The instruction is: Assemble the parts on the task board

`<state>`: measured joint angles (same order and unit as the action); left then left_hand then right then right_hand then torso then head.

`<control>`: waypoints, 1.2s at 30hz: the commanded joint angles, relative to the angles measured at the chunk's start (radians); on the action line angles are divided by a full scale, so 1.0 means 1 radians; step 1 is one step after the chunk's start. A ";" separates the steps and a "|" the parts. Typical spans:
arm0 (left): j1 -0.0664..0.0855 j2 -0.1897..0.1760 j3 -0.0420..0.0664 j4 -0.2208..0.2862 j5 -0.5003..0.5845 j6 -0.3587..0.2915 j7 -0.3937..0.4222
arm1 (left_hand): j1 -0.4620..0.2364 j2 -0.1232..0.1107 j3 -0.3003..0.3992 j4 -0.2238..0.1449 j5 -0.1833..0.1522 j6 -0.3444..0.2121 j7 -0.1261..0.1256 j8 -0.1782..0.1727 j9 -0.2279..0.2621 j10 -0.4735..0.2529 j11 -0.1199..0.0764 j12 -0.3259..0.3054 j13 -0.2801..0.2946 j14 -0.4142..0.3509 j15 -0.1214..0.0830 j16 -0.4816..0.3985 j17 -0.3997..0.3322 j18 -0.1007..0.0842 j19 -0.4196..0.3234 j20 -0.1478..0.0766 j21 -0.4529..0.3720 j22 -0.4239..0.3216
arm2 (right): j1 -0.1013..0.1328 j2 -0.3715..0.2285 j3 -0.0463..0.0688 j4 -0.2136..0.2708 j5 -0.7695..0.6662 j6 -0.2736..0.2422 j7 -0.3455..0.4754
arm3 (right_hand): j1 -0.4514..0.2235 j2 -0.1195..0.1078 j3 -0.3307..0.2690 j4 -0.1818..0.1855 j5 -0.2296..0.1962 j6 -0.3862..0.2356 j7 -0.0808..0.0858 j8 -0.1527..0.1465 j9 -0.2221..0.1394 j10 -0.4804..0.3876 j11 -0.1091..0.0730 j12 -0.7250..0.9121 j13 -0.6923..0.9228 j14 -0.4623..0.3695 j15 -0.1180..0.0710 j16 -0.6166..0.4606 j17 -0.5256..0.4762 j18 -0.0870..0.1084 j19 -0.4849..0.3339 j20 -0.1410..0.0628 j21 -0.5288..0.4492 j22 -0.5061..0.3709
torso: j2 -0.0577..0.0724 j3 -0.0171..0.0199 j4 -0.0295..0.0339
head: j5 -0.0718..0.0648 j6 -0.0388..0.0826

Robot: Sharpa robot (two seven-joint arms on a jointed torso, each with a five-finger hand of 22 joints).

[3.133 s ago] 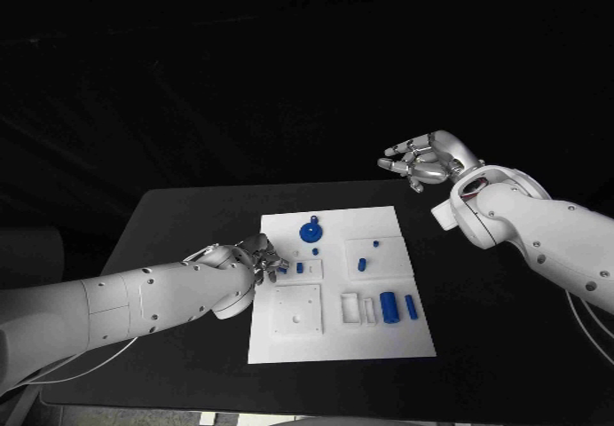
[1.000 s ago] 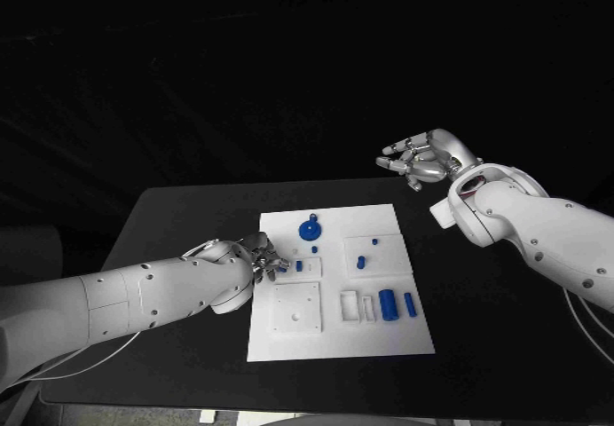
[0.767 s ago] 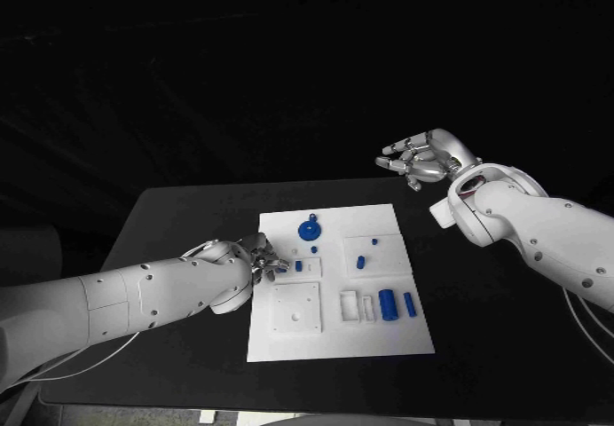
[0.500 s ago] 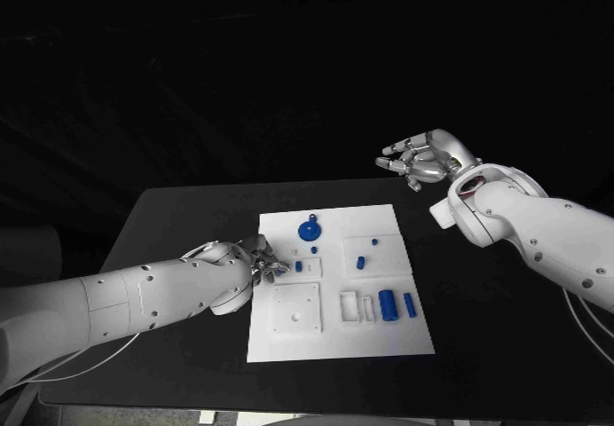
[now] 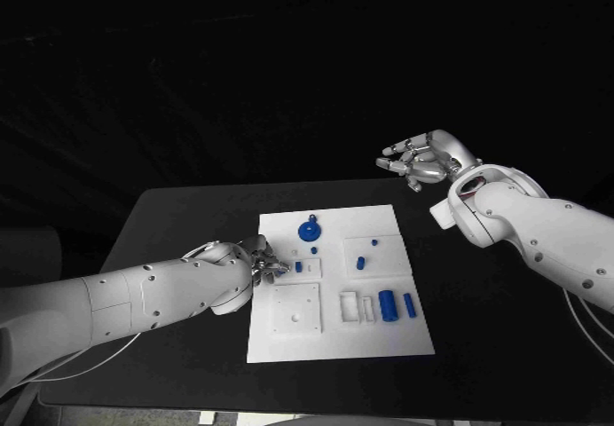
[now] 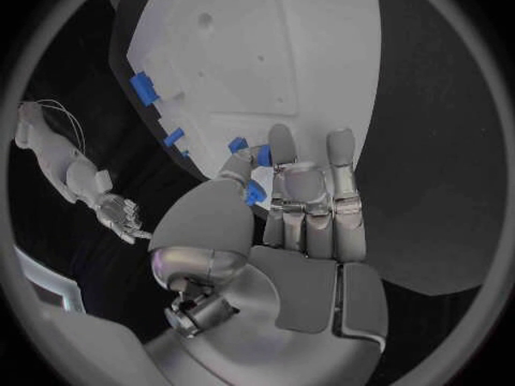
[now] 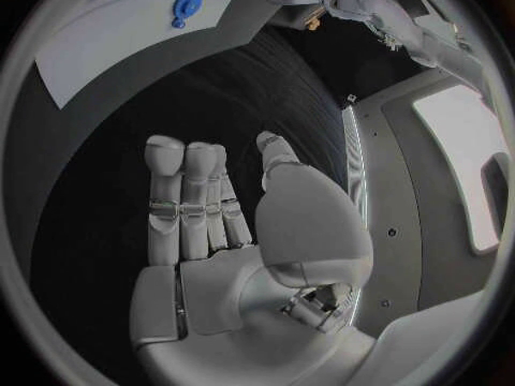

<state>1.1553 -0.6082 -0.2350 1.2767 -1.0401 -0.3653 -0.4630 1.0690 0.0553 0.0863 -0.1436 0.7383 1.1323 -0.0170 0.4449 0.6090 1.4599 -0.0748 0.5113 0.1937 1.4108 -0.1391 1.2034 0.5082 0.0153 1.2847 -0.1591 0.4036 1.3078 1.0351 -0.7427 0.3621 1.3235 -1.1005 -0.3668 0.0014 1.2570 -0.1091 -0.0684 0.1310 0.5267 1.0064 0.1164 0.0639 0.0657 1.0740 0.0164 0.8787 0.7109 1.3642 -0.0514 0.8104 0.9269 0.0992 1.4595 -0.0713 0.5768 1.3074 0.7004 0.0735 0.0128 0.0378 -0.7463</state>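
Task board point(image 5: 335, 346): white plate lying flat in the middle of the black tabletop point(image 5: 179, 213), long side running away from the robot.
Parts: blue round disc point(image 5: 310, 232) near the far edge of the board; small blue pegs beside it and in the right-hand block; blue cylinder point(image 5: 387, 306) and a slimmer blue bar point(image 5: 411, 305) standing side by side in the near right section.
Left robot hand point(image 5: 261, 262): at the left edge of the board, level with its middle; in the left wrist view the thumb and a fingertip point(image 6: 281, 143) are pinched on a small blue part point(image 6: 254, 194), the other fingers extended alongside.
Right robot hand point(image 5: 420, 161): raised above the far right corner of the tabletop, well apart from the board; fingers curled inward in the head view, nothing held.
Square recessed block point(image 5: 295, 309): white, on the near left of the board, just beside the left forearm.
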 commanded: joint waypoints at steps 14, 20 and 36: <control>0.000 0.005 -0.003 -0.004 -0.007 0.096 -0.028 | 0.002 0.050 0.032 -0.061 -0.008 -0.018 -0.006 0.009 0.044 0.054 0.004 -0.010 0.000 -0.002 -0.002 -0.006 -0.007 -0.012 -0.003 0.001 -0.003 0.017 | -0.001 0.002 0.000 -0.001 -0.001 0.012 0.010 | -0.004 0.008 0.000 0.003 0.003 0.006 -0.003 -0.001 -0.001 0.004 -0.003 0.006 0.001 0.003 -0.003 0.002 0.001 0.001 0.010 -0.002 0.004 0.068 | 0.000 0.0016 -0.0016 | -0.002 0.000; 0.014 0.007 -0.002 -0.008 -0.004 0.161 -0.044 | 0.005 0.050 0.024 -0.057 -0.016 -0.033 -0.001 -0.003 0.042 0.053 0.007 -0.027 -0.002 -0.012 0.001 -0.009 -0.012 -0.013 -0.009 0.004 -0.008 0.017 | -0.001 0.003 0.000 -0.002 -0.001 0.012 0.010 | -0.004 0.008 0.000 0.003 0.003 0.006 -0.003 -0.001 -0.001 0.004 -0.003 0.006 0.001 0.003 -0.003 0.002 0.001 0.001 0.010 -0.002 0.004 0.068 | -0.001 0.0016 -0.0001 | -0.002 0.001; 0.040 0.030 -0.002 -0.035 0.002 0.265 -0.072 | 0.008 0.024 -0.001 -0.026 -0.025 -0.050 0.001 -0.018 0.026 0.052 0.009 -0.053 0.002 -0.020 0.002 -0.016 -0.025 -0.015 -0.013 0.005 -0.018 0.016 | -0.001 0.008 0.000 -0.004 -0.001 0.012 0.010 | -0.004 0.008 0.000 0.005 0.004 0.005 -0.003 -0.001 -0.001 0.004 -0.002 0.006 0.001 0.003 -0.003 0.002 0.001 0.001 0.010 -0.002 0.003 0.068 | 0.000 0.0022 -0.0010 | -0.004 0.006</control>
<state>1.2009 -0.5802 -0.2317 1.2418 -1.0443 -0.1643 -0.5111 1.0713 0.0872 0.0771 -0.1594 0.7191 1.0875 -0.0147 0.4321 0.6363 1.4634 -0.0711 0.4616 0.1949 1.3951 -0.1375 1.1907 0.4845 0.0151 1.2774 -0.1519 0.3887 1.3074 1.0344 -0.7354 0.3621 1.3194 -1.1000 -0.3662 0.0017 1.2570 -0.1091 -0.0685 0.1311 0.5267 1.0064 0.1164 0.0639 0.0657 1.0740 0.0164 0.8786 0.7109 1.3642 -0.0514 0.8104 0.9269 0.0992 1.4595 -0.0713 0.5768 1.3074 0.7004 0.0753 0.0117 0.0350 -0.7410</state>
